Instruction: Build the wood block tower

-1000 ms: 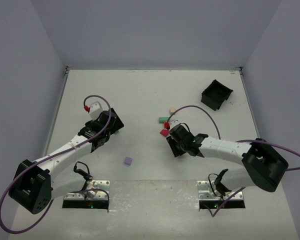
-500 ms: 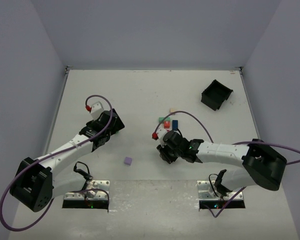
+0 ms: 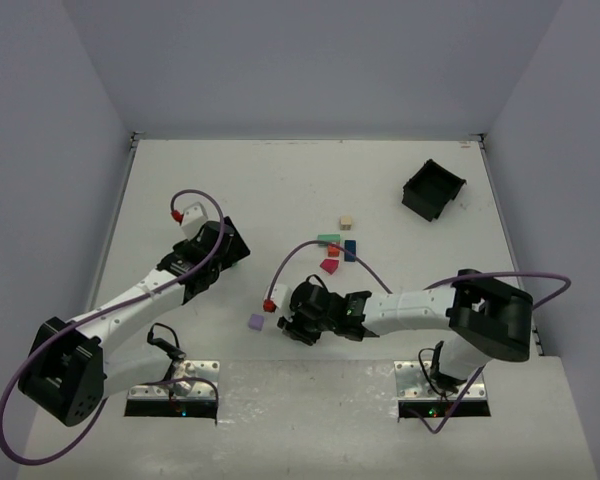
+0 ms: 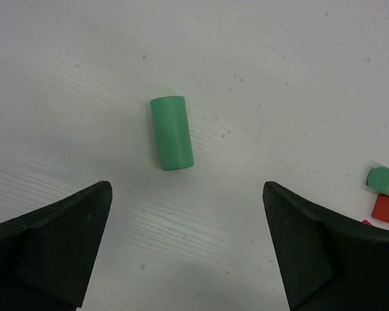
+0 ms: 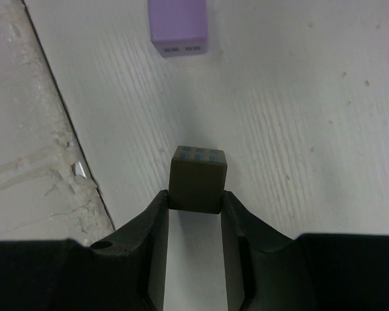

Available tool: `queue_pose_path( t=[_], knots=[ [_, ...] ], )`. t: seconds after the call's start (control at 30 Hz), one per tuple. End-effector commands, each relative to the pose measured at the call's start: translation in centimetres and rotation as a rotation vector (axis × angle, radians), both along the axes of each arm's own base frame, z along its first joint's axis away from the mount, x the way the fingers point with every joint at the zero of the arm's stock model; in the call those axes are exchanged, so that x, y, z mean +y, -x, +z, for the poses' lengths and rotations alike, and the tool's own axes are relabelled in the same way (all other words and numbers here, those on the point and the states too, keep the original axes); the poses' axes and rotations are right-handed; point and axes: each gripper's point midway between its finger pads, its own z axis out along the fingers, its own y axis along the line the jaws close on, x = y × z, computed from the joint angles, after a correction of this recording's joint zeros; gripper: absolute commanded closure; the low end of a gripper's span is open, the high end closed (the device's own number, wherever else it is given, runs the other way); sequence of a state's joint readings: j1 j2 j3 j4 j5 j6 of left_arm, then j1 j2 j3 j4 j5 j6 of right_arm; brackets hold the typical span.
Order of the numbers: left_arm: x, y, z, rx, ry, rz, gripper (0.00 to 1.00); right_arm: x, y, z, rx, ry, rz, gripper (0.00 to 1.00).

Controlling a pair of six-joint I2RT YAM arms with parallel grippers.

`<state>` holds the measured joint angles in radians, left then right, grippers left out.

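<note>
**Lighting: bright, diffuse, overhead**

Top view is evenly lit, with soft shadows on the table (image 3: 280, 180). Left wrist: green cylinder (image 4: 172, 133) sharp, faint shadow. Right wrist: held block (image 5: 197, 178) dark and underexposed; purple block (image 5: 179, 26) at the top edge is crisp.

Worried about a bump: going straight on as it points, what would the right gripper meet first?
Probably the purple block, directly ahead of the small block the right gripper holds; depth unclear.

Purple block (image 5: 179, 26) lies just ahead of right end effector (image 5: 196, 196).
</note>
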<state>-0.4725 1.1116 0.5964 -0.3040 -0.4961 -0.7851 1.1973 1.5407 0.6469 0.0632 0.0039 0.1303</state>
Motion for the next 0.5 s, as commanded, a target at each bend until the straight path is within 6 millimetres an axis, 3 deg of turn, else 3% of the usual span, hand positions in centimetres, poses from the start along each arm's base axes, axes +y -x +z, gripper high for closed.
queue_pose_path(
  t=[0.0, 0.47],
  knots=[
    [-0.7, -0.8, 2.0, -0.075, 0.03, -0.02, 0.0, 4.7, -0.7, 2.6, -0.075, -0.127, 0.11, 0.87],
    [-0.6, -0.8, 2.1, -0.08, 0.03, -0.018, 0.0, 7.1, -0.6, 1.6, -0.04, -0.103, 0.177, 0.83]
  ],
)
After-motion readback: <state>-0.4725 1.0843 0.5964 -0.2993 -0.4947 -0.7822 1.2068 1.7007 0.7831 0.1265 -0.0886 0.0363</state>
